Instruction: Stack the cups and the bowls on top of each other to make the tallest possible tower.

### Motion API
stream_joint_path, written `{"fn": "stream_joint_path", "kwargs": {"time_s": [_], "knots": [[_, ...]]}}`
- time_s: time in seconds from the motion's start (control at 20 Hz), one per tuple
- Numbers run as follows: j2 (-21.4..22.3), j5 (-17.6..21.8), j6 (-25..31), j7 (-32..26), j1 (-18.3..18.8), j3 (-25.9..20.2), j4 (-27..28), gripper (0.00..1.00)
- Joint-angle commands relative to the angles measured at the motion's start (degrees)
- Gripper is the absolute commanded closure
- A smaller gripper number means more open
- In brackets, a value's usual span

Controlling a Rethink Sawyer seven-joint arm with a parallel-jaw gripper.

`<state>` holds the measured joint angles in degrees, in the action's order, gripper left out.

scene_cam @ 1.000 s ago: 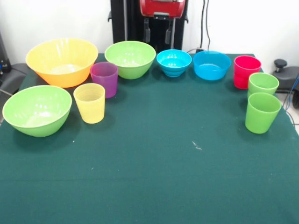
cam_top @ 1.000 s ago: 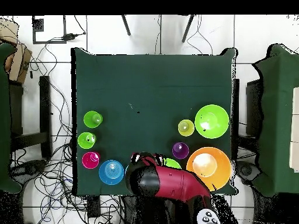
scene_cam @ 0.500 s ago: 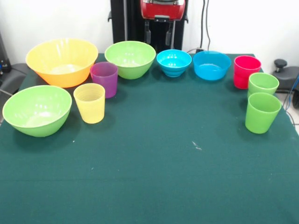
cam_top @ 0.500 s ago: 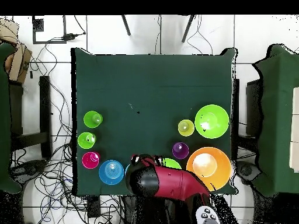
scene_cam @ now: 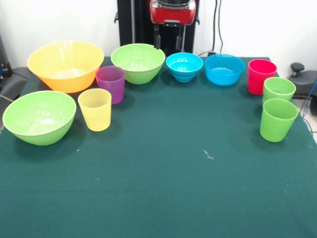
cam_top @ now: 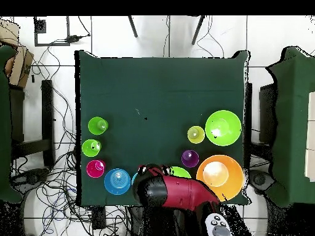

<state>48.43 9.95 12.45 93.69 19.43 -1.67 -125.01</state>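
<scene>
Black fingers (scene_cam: 157,39) hang parted under the red gripper (scene_cam: 168,40) at the far edge of the table, with nothing between them, just above the far lime green bowl (scene_cam: 138,62) and the smaller blue bowl (scene_cam: 184,66). Five bowls stand separately, none nested: the large orange bowl (scene_cam: 66,65), the two lime green ones with the second (scene_cam: 39,116) near the front view's left edge, and two blue ones, the wider (scene_cam: 224,69) beside the smaller. Five cups also stand upright and apart: a purple cup (scene_cam: 110,84) between the orange bowl and the far green bowl, a ribbed pale yellow cup (scene_cam: 95,109) just in front of it, a red cup (scene_cam: 261,76) on the other side, and two light green cups (scene_cam: 278,89) (scene_cam: 277,119) in front of the red one. No tower is built. A dark green cloth (scene_cam: 163,173) covers the table; from overhead, the red arm (cam_top: 175,193) overhangs the table's near edge, and cables (cam_top: 58,178) trail over the white tiled floor (cam_top: 178,37) around it.
</scene>
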Motion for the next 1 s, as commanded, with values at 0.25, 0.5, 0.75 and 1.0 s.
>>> {"fn": "stream_joint_path", "kwargs": {"time_s": [0.25,0.5,0.75,1.0], "knots": [[-3.7,3.9,-2.9,3.9,2.1,-3.1,3.5,0.00],[-6.2,3.6,-5.0,5.5,1.5,-2.3,4.8,0.00],[-7.7,3.2,-5.9,5.9,1.1,-1.8,6.3,0.00],[-9.5,3.1,-7.4,5.9,1.1,-2.2,7.3,0.00]]}}
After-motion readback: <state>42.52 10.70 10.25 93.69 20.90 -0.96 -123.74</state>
